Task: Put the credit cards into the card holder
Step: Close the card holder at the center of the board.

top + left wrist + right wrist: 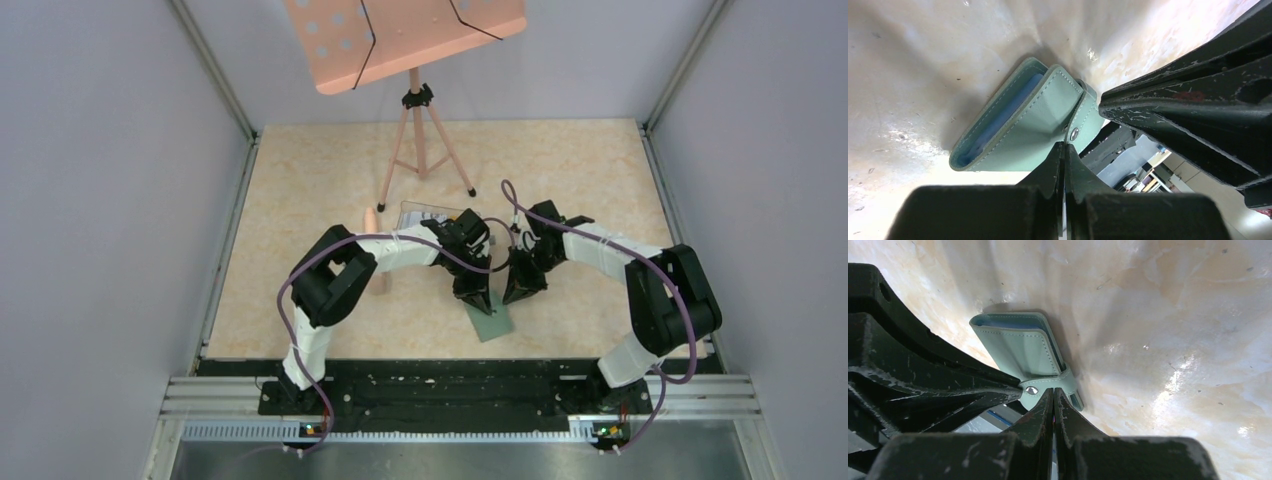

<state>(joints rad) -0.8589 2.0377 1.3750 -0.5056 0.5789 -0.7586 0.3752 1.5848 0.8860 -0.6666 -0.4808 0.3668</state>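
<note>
The sage-green card holder (pixel 492 322) is folded, with pale blue sleeves showing at its open edge (pixel 998 120). In the top view it lies on the table just below both grippers. My left gripper (pixel 1064 146) is shut, its tips at the end of the strap tab beside the snap stud (pixel 1074 133). My right gripper (pixel 1053 391) is shut, its tips near where the strap bends. The two grippers (pixel 475 297) (pixel 520 292) stand tip to tip over the wallet's far end. No loose credit card shows in any view.
A clear plastic box (pixel 432 216) with something white inside lies behind the left arm. A small peach piece (pixel 370 221) lies to its left. A pink music stand on a tripod (pixel 422 140) stands at the back. Grey walls enclose the table.
</note>
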